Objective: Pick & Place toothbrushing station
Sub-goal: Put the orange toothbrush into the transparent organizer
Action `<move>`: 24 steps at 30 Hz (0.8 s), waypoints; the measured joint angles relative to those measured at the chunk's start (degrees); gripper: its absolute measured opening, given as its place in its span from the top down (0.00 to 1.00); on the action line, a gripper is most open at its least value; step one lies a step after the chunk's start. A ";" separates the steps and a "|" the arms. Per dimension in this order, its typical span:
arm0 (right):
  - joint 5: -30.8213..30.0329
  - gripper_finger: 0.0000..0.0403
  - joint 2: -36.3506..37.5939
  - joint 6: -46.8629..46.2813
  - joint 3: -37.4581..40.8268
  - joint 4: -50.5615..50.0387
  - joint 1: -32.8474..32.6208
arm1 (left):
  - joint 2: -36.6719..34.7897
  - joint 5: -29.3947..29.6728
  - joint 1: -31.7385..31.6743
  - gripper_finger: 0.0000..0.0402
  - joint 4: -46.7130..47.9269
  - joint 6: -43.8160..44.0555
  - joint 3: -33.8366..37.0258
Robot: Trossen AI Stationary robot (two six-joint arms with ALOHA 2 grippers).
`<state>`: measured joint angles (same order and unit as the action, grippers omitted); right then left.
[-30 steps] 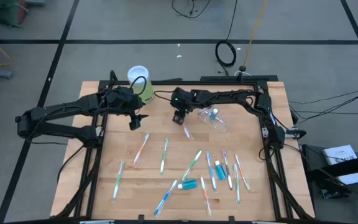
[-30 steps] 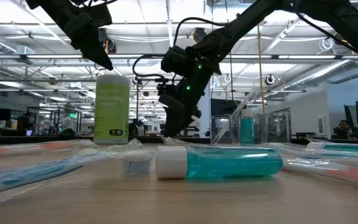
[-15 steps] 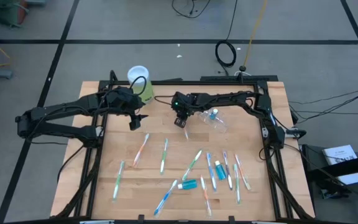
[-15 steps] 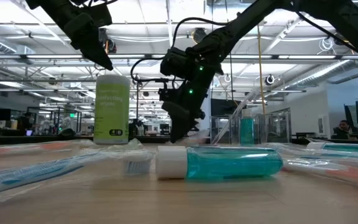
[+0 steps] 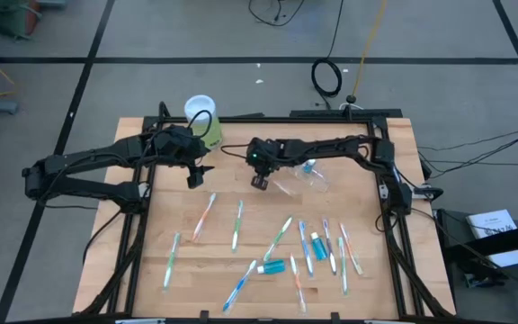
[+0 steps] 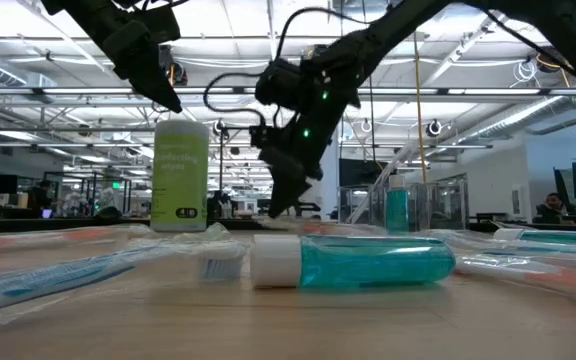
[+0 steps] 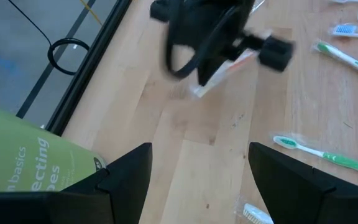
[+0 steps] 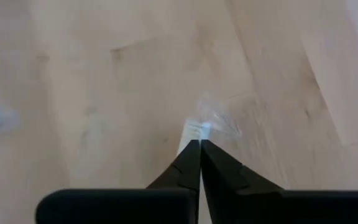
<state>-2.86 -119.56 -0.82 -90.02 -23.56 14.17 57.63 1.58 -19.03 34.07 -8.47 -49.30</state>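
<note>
From the left, the left gripper (image 5: 195,177) hangs above the bench (image 5: 178,216) just in front of the light-green canister (image 5: 207,129), its fingers (image 7: 127,176) spread wide and empty.

Toward the middle, the right gripper (image 5: 260,181) is the one at work. Its fingers (image 8: 194,163) are pinched flat together on a wrapped white toothbrush (image 7: 225,70), which pokes out beyond the tips and hangs clear of the wood, its long axis slanting down and toward the right.

The clear cup (image 5: 306,178) is just to the right of that gripper, a short blue toothpaste tube (image 5: 308,166) touching or inside it; I cannot tell which. Since the right arm is the nearer one, I reckon the coming move turns on swinging the brush rightward and lining its length up with the cup's mouth. Which way the mouth faces I cannot make out.

Nothing stands between brush and cup. The other toothbrushes (image 5: 237,224) are scattered nearer the front edge, well apart from the gripper, with another toothpaste tube (image 5: 272,266) among them.
</note>
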 joint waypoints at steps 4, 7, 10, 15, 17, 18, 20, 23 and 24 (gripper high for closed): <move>0.01 1.00 4.39 -0.01 0.02 -2.73 -2.26 | 0.00 0.00 0.00 0.33 0.00 -0.02 0.00; -0.25 1.00 8.79 -0.01 0.02 -4.42 -4.23 | 0.00 0.00 -0.01 0.33 -0.02 -0.03 0.00; -3.38 1.00 14.52 0.01 1.44 -5.45 -6.58 | 0.00 0.02 -0.02 0.33 -0.02 -0.26 0.00; -20.02 1.00 25.63 -2.82 8.62 -4.95 -11.15 | 0.00 0.00 0.00 0.33 -0.02 -0.37 0.00; -27.44 1.00 30.33 -4.54 13.29 -4.96 -12.81 | 0.00 0.00 -0.01 0.33 -0.02 -0.37 0.00; -30.33 1.00 32.71 -5.73 15.67 -5.10 -13.49 | 0.00 0.02 -0.02 0.33 -0.03 -0.37 0.00; -35.50 1.00 37.70 -8.60 20.82 -3.52 -14.70 | 0.00 0.02 0.00 0.33 -0.12 -0.37 0.00; -43.21 1.00 45.71 -10.28 29.58 2.46 -16.11 | 0.00 0.02 -0.02 0.32 -1.00 -0.35 0.00; -45.31 1.00 48.24 -10.12 32.68 5.16 -16.37 | 0.00 0.00 0.00 0.33 -1.32 -0.35 0.00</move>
<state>-48.17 -71.32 -10.94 -57.33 -18.40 -2.20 57.63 1.59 -19.03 32.75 -8.82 -49.30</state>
